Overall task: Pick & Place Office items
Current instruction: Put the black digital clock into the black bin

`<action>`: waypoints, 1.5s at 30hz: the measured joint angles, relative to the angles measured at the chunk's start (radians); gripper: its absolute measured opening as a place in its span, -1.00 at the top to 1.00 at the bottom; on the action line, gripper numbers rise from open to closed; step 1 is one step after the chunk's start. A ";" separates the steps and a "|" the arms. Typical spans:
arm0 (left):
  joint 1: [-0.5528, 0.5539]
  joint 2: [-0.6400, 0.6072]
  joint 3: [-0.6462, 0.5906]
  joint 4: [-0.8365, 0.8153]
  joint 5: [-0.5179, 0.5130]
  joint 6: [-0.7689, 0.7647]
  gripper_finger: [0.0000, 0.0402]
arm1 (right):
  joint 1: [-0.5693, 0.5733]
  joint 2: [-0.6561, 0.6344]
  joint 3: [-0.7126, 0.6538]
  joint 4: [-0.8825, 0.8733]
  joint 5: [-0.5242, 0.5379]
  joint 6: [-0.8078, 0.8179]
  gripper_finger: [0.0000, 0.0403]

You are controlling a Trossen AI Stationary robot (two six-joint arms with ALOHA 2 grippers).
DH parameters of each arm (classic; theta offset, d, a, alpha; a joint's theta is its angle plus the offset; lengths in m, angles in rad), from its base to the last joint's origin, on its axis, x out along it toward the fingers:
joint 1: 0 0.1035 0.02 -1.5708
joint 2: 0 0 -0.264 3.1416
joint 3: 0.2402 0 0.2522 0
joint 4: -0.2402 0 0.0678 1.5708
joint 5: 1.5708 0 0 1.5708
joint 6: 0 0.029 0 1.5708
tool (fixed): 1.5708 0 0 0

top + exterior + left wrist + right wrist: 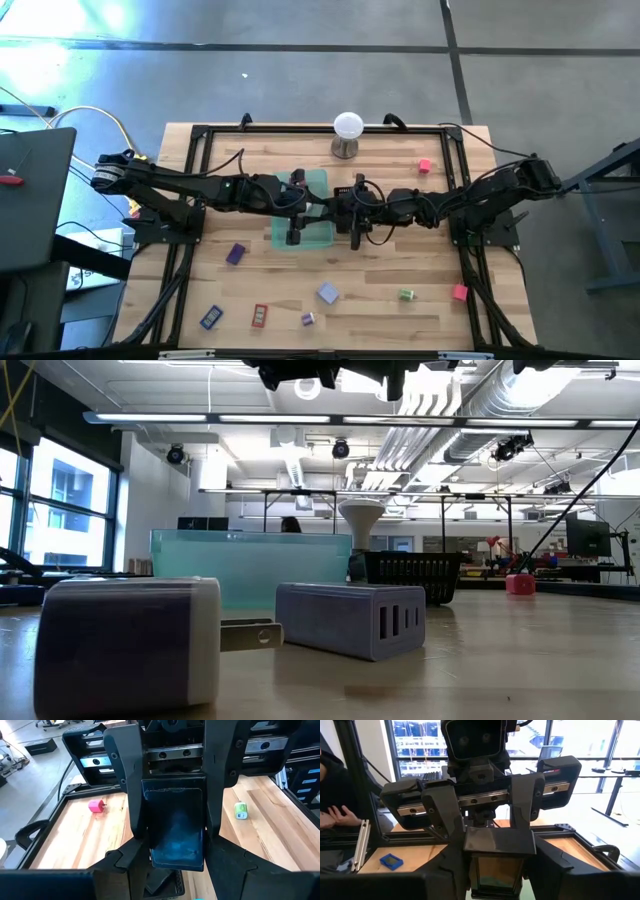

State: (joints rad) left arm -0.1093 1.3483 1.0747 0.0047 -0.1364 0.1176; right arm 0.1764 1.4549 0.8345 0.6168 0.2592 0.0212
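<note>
A dark blue flat block (175,827), one of the office items, hangs in the air over the green tray (318,238) at mid-table. My left gripper (175,865) reaches in from the table's left and my right gripper (497,875) from the right. They meet tip to tip, both shut on the block (327,207). Other small items lie flat on the wood: a purple one (235,253), a blue one (210,317), a red one (260,316), a green one (405,294) and two pink ones (425,166) (459,292). My left gripper pinches the block's end nearer to it (176,860) between its two fingers (127,862), coming nearly level from the table's left. The block is lifted clear of tray and table. My right gripper pinches the block's opposite end (498,865) between its two fingers (136,800), which press on the two narrow side edges. It comes level from the table's right, and the fingers lie along the block.
A black mesh tray (415,575) stands beside the green tray (250,565), under the arms. A white ball on a metal stand (347,135) is at the far edge. Two plug-in chargers (350,618) (130,645) lie near the front. A person's hand (337,815) shows beyond the table's left.
</note>
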 joint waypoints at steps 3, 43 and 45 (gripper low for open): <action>0.000 0.000 0.000 0.000 0.001 0.002 0.19 | 0.000 0.000 0.000 0.000 0.000 -0.001 0.24; 0.030 -0.126 0.005 -0.233 -0.158 0.000 -0.42 | 0.002 0.003 -0.003 -0.045 -0.010 -0.017 0.25; 0.053 -0.159 0.004 -0.290 -0.154 -0.022 -0.42 | 0.001 0.002 -0.002 -0.041 -0.006 -0.017 0.20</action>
State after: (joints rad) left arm -0.0568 1.1891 1.0786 -0.2849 -0.2908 0.0952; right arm 0.1772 1.4571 0.8322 0.5759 0.2534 0.0040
